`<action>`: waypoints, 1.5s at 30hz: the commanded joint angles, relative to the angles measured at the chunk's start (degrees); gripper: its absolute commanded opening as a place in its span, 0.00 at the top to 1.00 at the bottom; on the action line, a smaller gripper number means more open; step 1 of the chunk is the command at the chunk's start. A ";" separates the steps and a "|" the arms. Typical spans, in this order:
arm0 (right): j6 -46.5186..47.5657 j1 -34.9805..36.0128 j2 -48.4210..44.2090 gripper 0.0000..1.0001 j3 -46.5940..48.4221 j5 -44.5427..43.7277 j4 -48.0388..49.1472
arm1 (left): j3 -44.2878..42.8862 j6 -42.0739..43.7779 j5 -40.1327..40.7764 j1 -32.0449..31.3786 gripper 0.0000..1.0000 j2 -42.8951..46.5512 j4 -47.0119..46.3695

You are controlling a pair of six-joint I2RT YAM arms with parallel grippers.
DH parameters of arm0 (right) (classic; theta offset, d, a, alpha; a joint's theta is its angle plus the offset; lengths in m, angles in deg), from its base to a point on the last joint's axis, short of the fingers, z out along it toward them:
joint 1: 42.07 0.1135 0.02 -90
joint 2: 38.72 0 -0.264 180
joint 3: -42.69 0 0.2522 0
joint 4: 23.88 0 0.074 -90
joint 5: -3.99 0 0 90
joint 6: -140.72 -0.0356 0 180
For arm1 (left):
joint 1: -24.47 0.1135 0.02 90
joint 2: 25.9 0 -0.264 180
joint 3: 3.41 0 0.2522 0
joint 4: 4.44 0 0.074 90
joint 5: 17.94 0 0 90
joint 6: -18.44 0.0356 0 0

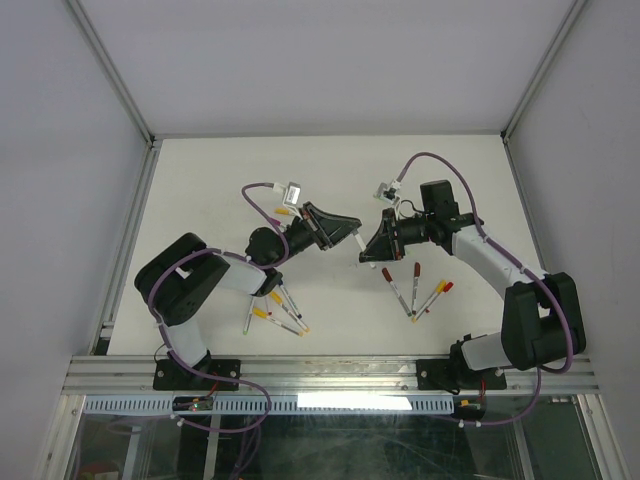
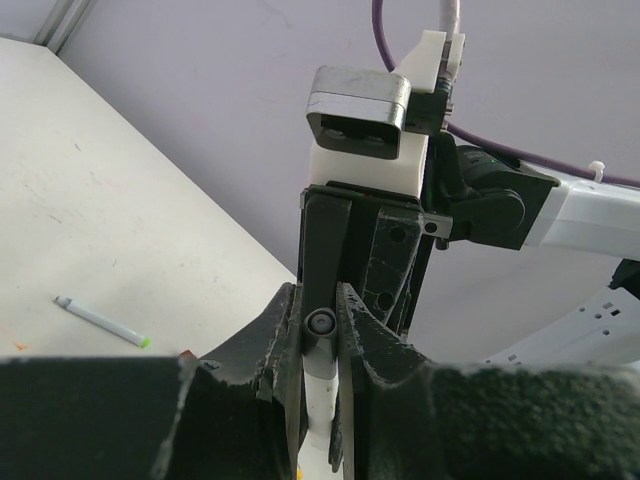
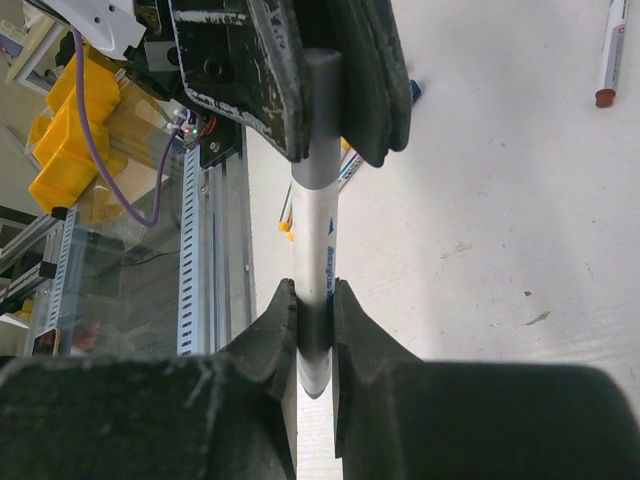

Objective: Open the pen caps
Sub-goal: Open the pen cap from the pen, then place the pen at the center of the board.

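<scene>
One white-barrelled pen (image 1: 358,240) hangs in the air between both grippers above the middle of the table. My left gripper (image 2: 320,300) is shut on the pen's grey end (image 2: 320,325). My right gripper (image 3: 315,300) is shut on the other end of the barrel (image 3: 318,230), with the left gripper's fingers (image 3: 265,90) straight ahead of it. In the top view the two grippers (image 1: 352,232) (image 1: 365,250) face each other tip to tip. I cannot tell whether a cap sits inside either grip. Red pen caps (image 1: 386,272) and yellow pen caps (image 1: 262,313) show on pens lying on the table.
Three red-capped pens (image 1: 415,290) lie below the right gripper. Several yellow-capped pens (image 1: 280,312) lie by the left arm's elbow. A pen with a green tip (image 2: 100,322) lies on the table in the left wrist view. A metal rail (image 1: 330,372) runs along the near edge.
</scene>
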 commanded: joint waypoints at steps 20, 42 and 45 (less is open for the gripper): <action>4.90 1.17 2.24 1.00 3.70 -1.86 -3.17 | -10.35 4.67 12.20 13.30 1.00 9.17 3.41; 2.44 1.17 4.01 1.00 3.43 -52.27 -8.87 | 6.39 3.16 12.37 14.74 1.00 29.37 22.50; -1.12 1.39 7.45 1.00 4.71 -57.56 -6.91 | 8.32 2.04 11.44 14.71 1.00 29.27 22.91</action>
